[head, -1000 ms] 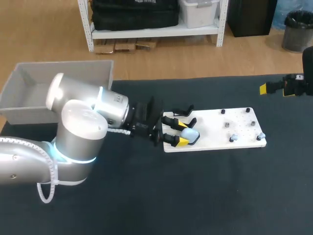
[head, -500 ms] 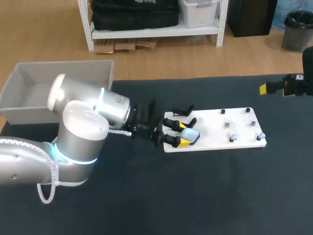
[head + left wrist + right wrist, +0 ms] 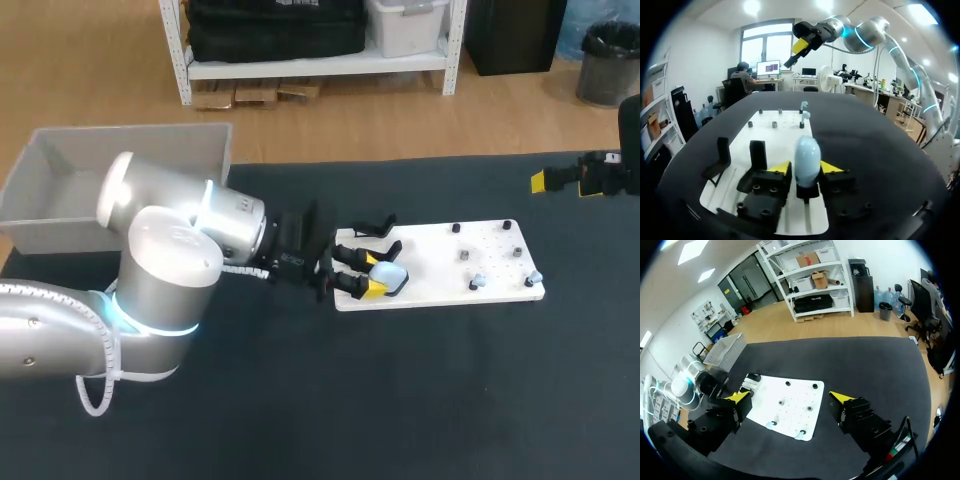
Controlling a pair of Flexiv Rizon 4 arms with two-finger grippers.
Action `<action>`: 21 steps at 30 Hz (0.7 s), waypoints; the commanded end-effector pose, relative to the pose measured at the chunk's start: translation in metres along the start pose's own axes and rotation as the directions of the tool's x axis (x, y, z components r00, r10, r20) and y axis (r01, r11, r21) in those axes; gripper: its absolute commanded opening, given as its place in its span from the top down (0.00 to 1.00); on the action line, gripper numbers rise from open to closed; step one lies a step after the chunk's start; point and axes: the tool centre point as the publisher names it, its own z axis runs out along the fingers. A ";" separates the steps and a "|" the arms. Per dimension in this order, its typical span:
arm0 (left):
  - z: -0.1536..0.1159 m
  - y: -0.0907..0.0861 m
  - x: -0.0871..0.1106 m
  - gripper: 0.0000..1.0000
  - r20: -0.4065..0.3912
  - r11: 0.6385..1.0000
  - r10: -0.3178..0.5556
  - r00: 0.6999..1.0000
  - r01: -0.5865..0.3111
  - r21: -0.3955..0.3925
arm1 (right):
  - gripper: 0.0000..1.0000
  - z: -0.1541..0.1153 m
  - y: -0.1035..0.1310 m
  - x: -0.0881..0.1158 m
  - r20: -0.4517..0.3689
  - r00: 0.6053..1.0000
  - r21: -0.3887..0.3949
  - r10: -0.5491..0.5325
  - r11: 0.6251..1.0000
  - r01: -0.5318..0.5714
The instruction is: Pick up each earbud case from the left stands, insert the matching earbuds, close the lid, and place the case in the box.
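Left arm (image 3: pixel 160 270): glossy silver-white rounded housings, cyan light ring (image 3: pixel 150 322) at joint, white ribbed cable (image 3: pixel 100 370) | left claw (image 3: pixel 372 274): black body, screw holes, yellow tips | right arm (image 3: pixel 875 30): silver, cyan rings | right claw (image 3: pixel 790 397): black, yellow tips

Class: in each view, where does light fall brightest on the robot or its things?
Head view: glare on the left arm's white shell. Left wrist view: soft sheen on the earbud case in the left gripper. Right wrist view: the white board shines brightest.
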 end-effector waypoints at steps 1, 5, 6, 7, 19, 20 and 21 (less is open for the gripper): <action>0.000 0.000 0.001 0.87 0.004 1.000 0.001 1.000 -0.001 -0.002 | 0.00 0.000 0.000 0.000 0.000 1.000 0.000 0.000 1.000 0.000; -0.001 0.000 0.000 1.00 0.008 1.000 0.003 1.000 -0.003 -0.004 | 0.00 0.000 0.000 0.000 0.000 1.000 0.000 0.000 1.000 0.000; -0.002 0.000 -0.001 1.00 0.010 1.000 0.003 1.000 -0.003 -0.006 | 0.00 0.000 0.000 0.000 0.000 1.000 0.000 0.000 1.000 0.000; -0.003 0.000 -0.001 1.00 0.014 1.000 0.007 1.000 -0.007 -0.008 | 0.00 0.000 0.000 0.000 0.000 1.000 0.000 0.000 1.000 0.000; -0.032 -0.007 -0.046 1.00 0.157 0.999 0.048 0.986 -0.046 -0.017 | 0.00 0.000 0.000 0.000 0.000 1.000 0.000 0.000 1.000 0.000; -0.034 -0.008 -0.051 1.00 0.175 0.998 0.055 0.983 -0.053 -0.018 | 0.00 0.000 0.000 0.000 0.000 1.000 0.000 0.000 1.000 0.000; -0.035 -0.008 -0.057 1.00 0.195 0.998 0.063 0.979 -0.061 -0.017 | 0.00 0.000 0.000 0.000 0.000 1.000 0.000 0.000 1.000 0.000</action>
